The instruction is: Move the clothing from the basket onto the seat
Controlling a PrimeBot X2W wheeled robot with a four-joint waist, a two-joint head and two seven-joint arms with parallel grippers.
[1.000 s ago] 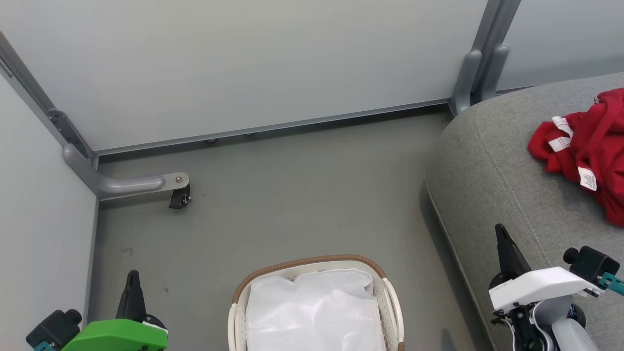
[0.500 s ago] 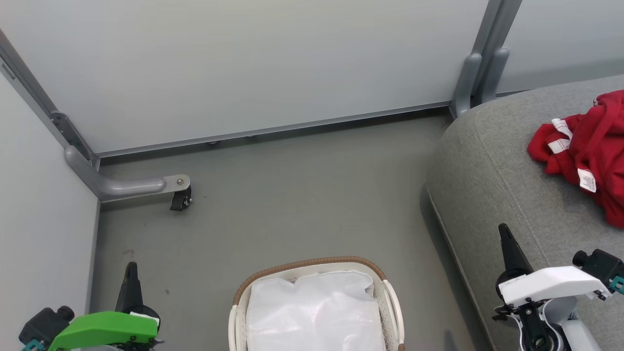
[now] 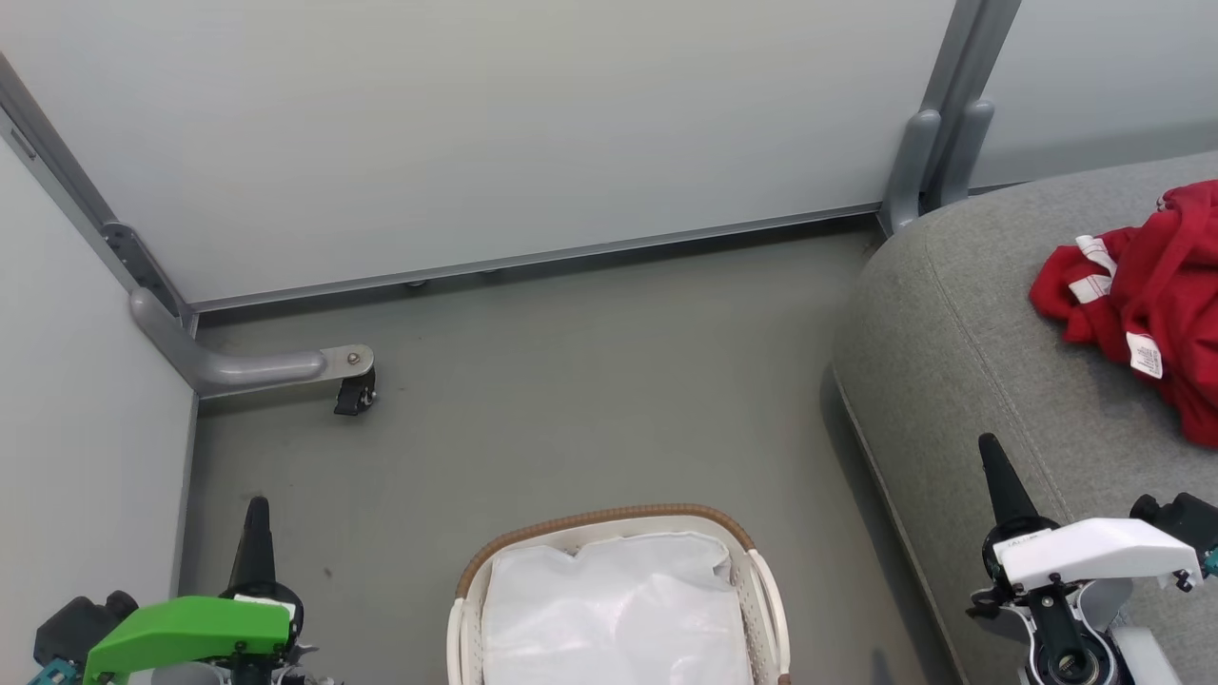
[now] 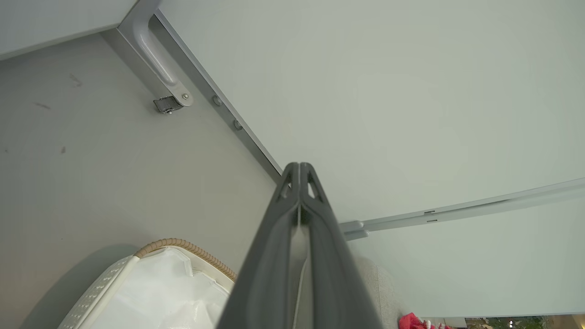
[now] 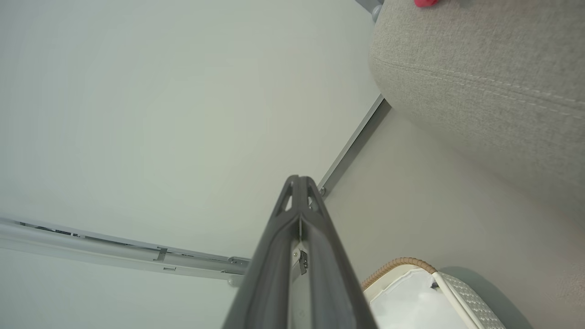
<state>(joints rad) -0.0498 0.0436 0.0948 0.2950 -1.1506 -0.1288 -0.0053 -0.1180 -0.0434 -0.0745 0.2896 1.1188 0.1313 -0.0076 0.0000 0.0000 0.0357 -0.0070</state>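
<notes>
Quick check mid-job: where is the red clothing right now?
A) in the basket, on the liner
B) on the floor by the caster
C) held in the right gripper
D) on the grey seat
D: the red clothing lies bunched on the grey seat. The basket has no red on its white liner, and the left gripper and right gripper are shut and hold nothing.

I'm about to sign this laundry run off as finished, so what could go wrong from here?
1. The basket shows just its white liner, but its near end is cut off in the head view, so a garment might lie unseen there.
2. The red clothing on the seat runs past the picture's edge; part could hang off and slide down.
</notes>
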